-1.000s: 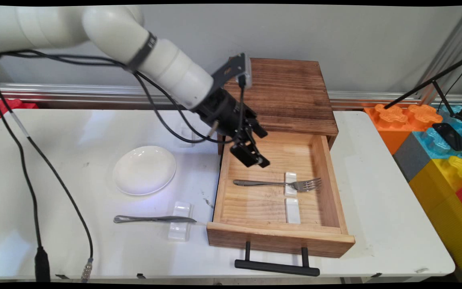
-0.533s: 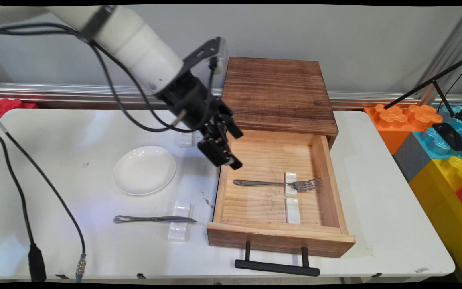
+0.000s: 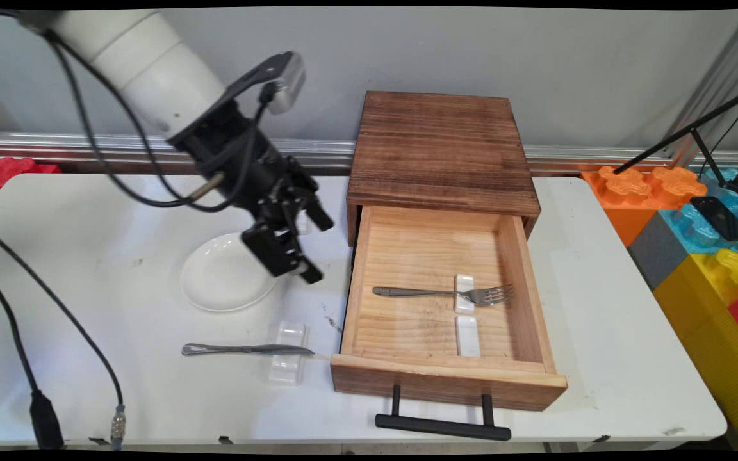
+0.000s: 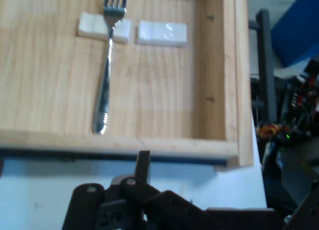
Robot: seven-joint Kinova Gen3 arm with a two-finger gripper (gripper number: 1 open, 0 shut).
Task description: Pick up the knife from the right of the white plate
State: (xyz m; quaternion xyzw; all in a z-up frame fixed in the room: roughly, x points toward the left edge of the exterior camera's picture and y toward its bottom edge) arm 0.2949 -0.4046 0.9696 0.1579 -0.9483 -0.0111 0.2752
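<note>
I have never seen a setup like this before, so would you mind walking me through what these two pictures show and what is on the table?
The white machine is a robot arm ending in a black two-finger gripper. The wide picture comes from a fixed camera looking down across the white table. The other comes from a camera on the arm's hand, so the black parts at its bottom edge are the gripper itself.

The gripper holds nothing and hangs above the table between a white plate and an open wooden drawer. Its fingers are wide open.

In the drawer a fork lies across one small white rest, with a second rest beside it. On the table, a knife lies across another rest.
</note>
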